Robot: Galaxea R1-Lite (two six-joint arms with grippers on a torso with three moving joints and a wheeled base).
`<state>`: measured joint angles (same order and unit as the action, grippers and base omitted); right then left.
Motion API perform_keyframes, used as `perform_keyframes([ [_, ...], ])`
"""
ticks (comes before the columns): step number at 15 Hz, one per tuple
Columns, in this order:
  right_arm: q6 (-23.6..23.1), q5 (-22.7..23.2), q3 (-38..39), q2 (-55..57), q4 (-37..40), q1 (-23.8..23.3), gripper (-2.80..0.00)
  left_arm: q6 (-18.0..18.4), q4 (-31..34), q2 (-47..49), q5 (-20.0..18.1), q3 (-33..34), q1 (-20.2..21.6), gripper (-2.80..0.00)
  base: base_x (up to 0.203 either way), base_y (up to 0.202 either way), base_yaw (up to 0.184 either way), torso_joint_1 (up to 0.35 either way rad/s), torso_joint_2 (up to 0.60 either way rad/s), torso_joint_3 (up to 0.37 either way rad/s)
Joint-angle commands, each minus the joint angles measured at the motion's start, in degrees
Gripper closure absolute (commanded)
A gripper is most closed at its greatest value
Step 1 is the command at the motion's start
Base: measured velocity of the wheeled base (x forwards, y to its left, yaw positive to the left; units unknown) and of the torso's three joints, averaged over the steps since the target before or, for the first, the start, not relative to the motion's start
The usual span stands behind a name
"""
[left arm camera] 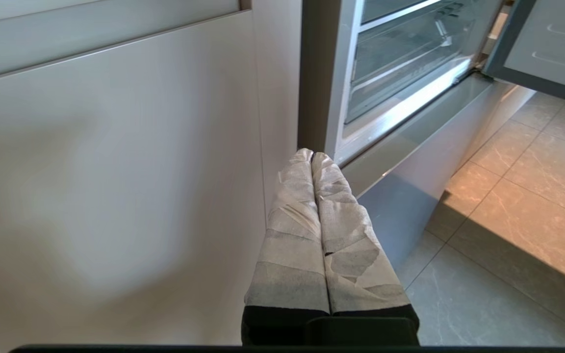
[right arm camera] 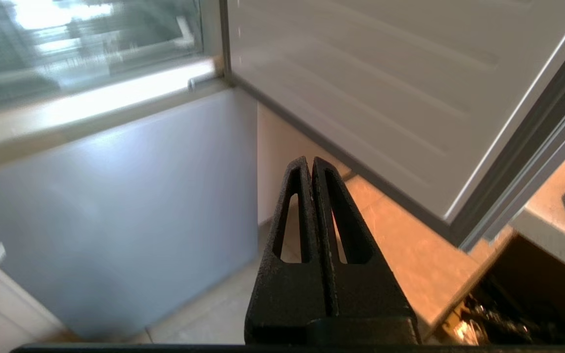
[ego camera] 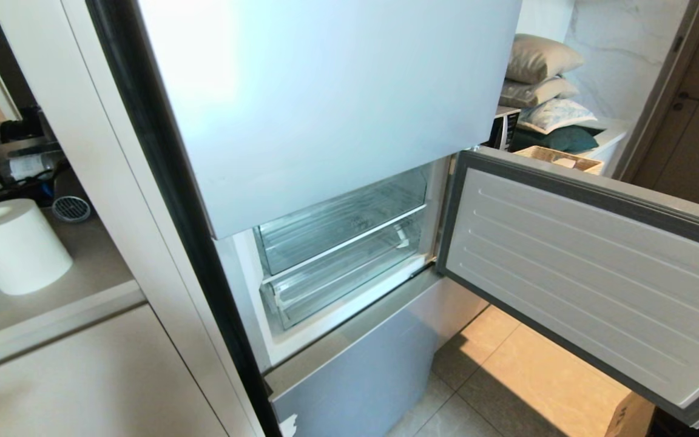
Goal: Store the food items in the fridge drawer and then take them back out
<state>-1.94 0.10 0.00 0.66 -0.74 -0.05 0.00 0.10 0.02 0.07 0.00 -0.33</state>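
Nothing of the task looks begun. The fridge's middle door (ego camera: 586, 273) stands swung open to the right of the compartment, and inside sit two clear plastic drawers, one above the other. The fridge drawer (ego camera: 340, 215) meant for the food appears to be the upper, shallower one with the ribbed floor; it is pushed in and looks bare, though the upper fridge door (ego camera: 325, 91) overhangs and hides its back part. The taller-fronted drawer (ego camera: 343, 276) sits just beneath it, also closed. No food item shows in any view, so where the tomato-like piece lies cannot be told; it is neither in a drawer nor in a gripper. The left gripper (left arm camera: 312, 156), its fingers wrapped in pale tape, is pressed closed on nothing and hangs low beside the cabinet panel (left arm camera: 115, 171) left of the fridge. The right gripper (right arm camera: 308, 162), bare and black, is likewise closed and empty, hanging below the open door in front of the lower freezer front (right arm camera: 115, 211). Neither arm shows in the head view. By my judgement everything is left: find the food, pull the drawer out, store the piece, then fetch it out again. A paper roll (ego camera: 13, 243) stands on the counter left of the fridge, whose far end is cut off.
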Motion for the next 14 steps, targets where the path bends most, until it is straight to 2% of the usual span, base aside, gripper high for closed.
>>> perform_keyframes([
  [1, 1.0, -0.1, -1.2, 4.5, -4.4, -0.1, 0.0, 0.0, 0.0, 0.0, 0.0, 0.0, 0.0, 0.0, 0.0, 0.0, 0.0, 0.0, 0.0, 0.0],
  [3, 6.9, -0.5, -5.0, 13.7, -12.0, -1.3, 0.0, 0.0, 0.0, 0.0, 0.0, 0.0, 0.0, 0.0, 0.0, 0.0, 0.0, 0.0, 0.0, 0.0],
  [4, 12.0, -0.9, -8.1, 19.9, -14.8, -3.0, 0.0, 0.0, 0.0, 0.0, 0.0, 0.0, 0.0, 0.0, 0.0, 0.0, 0.0, 0.0, 0.0, 0.0],
  [5, 18.9, -1.0, -12.2, 27.3, -17.3, -6.6, 0.0, 0.0, 0.0, 0.0, 0.0, 0.0, -0.1, 0.0, 0.0, 0.0, 0.0, 0.0, 0.0, 0.0],
  [6, 23.7, -0.4, -15.2, 32.7, -18.9, -11.1, 0.0, 0.0, 0.0, 0.0, 0.0, 0.0, 0.0, 0.0, 0.0, 0.0, 0.0, 0.0, 0.0, 0.0],
  [10, 38.7, 8.4, -22.2, 48.7, -28.1, -37.6, 0.0, 0.0, 0.0, 0.0, 0.0, 0.0, 0.0, 0.0, 0.0, 0.0, 0.0, 0.0, 0.0, 0.0],
  [12, 42.4, 11.5, -23.4, 57.1, -36.5, -47.7, 0.0, 0.0, 0.0, 0.0, 0.0, 0.0, 0.0, 0.0, 0.0, 0.0, 0.0, 0.0, 0.0, 0.0],
  [14, 44.4, 12.9, -23.9, 64.0, -45.3, -54.7, 0.0, 0.0, 0.0, 0.0, 0.0, 0.0, -0.1, 0.0, 0.0, 0.0, 0.0, 0.0, 0.0, 0.0],
])
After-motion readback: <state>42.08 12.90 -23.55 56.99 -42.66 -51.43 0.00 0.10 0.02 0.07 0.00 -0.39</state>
